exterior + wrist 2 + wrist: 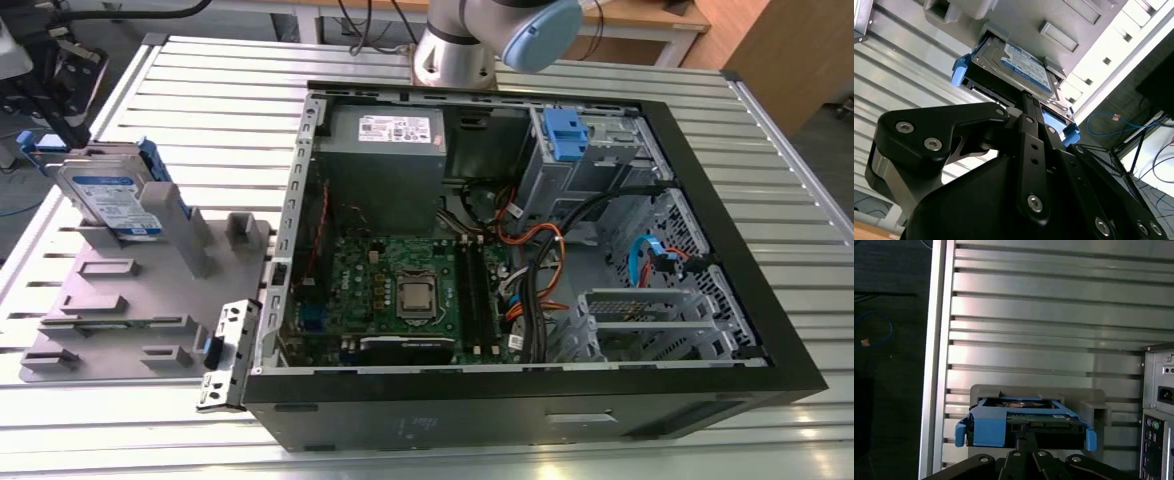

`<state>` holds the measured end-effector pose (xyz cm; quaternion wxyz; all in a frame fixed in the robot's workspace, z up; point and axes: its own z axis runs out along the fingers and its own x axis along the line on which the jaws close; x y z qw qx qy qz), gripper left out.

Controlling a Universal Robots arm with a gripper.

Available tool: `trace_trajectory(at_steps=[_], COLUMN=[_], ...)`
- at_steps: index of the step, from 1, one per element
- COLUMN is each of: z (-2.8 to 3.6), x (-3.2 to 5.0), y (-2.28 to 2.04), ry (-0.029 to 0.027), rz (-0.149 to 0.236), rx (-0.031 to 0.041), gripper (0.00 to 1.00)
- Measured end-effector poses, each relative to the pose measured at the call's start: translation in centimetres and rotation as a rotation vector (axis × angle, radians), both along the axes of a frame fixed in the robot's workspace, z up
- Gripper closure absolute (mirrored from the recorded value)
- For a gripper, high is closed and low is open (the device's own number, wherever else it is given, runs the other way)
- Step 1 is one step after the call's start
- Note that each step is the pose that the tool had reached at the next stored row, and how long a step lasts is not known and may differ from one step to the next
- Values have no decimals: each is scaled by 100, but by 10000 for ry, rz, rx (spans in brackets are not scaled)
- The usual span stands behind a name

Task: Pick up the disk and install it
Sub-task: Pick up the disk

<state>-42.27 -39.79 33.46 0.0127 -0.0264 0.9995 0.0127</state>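
Note:
The disk [114,195] stands on edge in a grey holder [134,300] at the exterior view's left, silver with a blue-and-white label and blue carrier rails. In both wrist views it sits right in front of my gripper [1026,97], its label showing only in the second and its blue carrier end [989,426] towards me. The black fingers [1026,442] lie pressed together, their tips at the middle of the disk's near edge. Whether they pinch part of the carrier is hidden.
An open computer case [534,400] lies at the exterior view's right, with motherboard, cables, a grey power-supply box [387,135] and a cage with a blue latch [567,135]. The ribbed metal table [200,90] ends just beyond the holder.

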Motion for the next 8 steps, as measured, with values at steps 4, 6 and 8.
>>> trace_trajectory(at_steps=[4,6,8], z=[-2,-3,-3], x=[0,0,0], y=[0,0,0], ry=[-1,0,0], rz=[734,1094,1465], rx=[1,0,0], gripper=[89,89,89])
